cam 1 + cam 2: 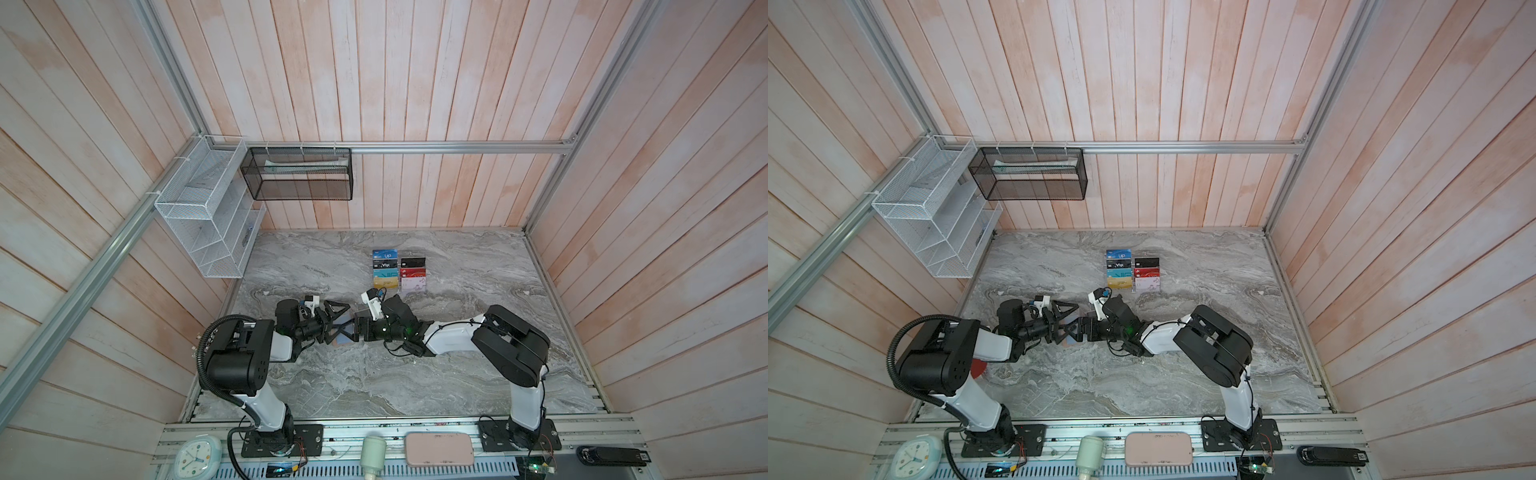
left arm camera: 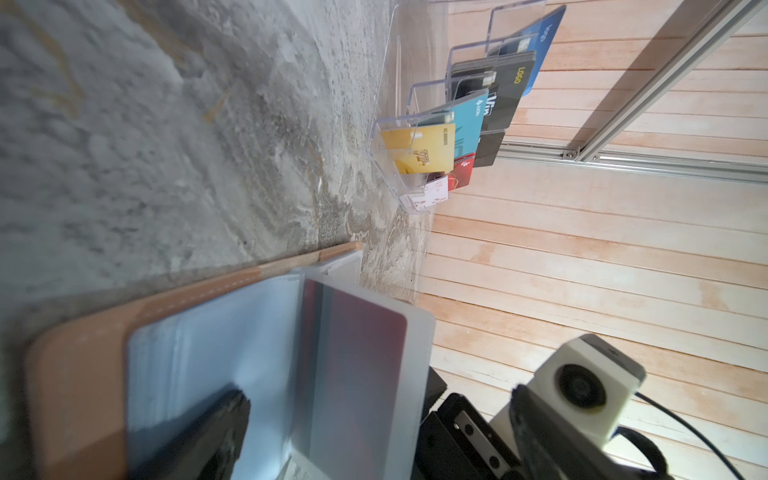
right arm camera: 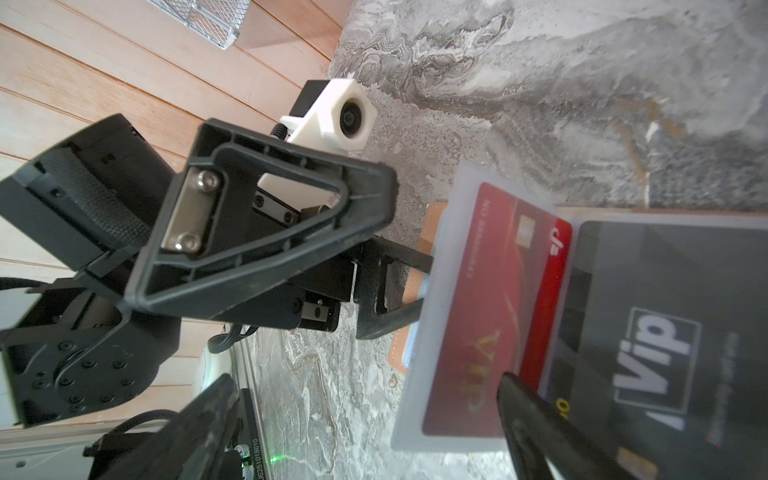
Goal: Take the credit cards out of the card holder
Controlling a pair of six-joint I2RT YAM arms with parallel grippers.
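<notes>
Top views: my left gripper (image 1: 341, 323) and right gripper (image 1: 360, 328) meet tip to tip just left of frame centre, both spread wide, nothing clamped. The card holder (image 1: 343, 339) lies open on the grey marbled table (image 1: 374, 374) beneath them, mostly hidden. The clear acrylic rack (image 1: 399, 270) stands above it.

Left wrist: one black finger (image 2: 224, 424) lies on the pale blue lining; the edge is tan, stitched and rounded. The dark red card (image 2: 357, 353) sits in a frosted sleeve raised off the fold.

Right wrist: the glossy black Vip card (image 3: 665, 332) lies sleeved beside the red one. My right finger (image 3: 536, 428) crosses both sleeves, contact unclear
</notes>
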